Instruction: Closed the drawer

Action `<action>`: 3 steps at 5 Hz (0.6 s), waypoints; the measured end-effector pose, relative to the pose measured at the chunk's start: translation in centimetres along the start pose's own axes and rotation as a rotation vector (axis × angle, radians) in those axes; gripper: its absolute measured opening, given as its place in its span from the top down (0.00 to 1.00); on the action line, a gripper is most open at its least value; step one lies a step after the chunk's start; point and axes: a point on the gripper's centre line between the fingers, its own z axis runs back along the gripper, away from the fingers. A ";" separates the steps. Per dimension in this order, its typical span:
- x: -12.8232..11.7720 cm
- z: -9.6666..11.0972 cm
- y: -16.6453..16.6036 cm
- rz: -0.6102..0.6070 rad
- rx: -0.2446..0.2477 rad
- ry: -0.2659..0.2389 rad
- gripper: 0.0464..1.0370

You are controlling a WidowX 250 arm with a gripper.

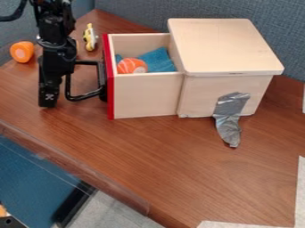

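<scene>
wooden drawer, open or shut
Open; the drawer stands well out from its wooden box, an orange striped toy and blue cloth visible inside.

The black arm [55, 42] has blocky segments, a curved black cable [14, 17] and a pale cross-shaped marking [49, 96].

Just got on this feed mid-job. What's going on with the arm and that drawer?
The robot's gripper is down beside the black drawer handle, on the side away from the wooden box; whether they touch, I can't tell. The red-fronted drawer is open, not yet closed. Inside it are an orange-and-white toy and a blue cloth.
</scene>
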 end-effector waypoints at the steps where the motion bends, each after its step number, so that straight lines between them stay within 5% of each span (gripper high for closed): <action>1: 1.2 0.3 -0.3 0.018 -0.026 -0.023 0.04; 3: 4.1 0.8 -0.5 0.024 -0.037 -0.049 0.04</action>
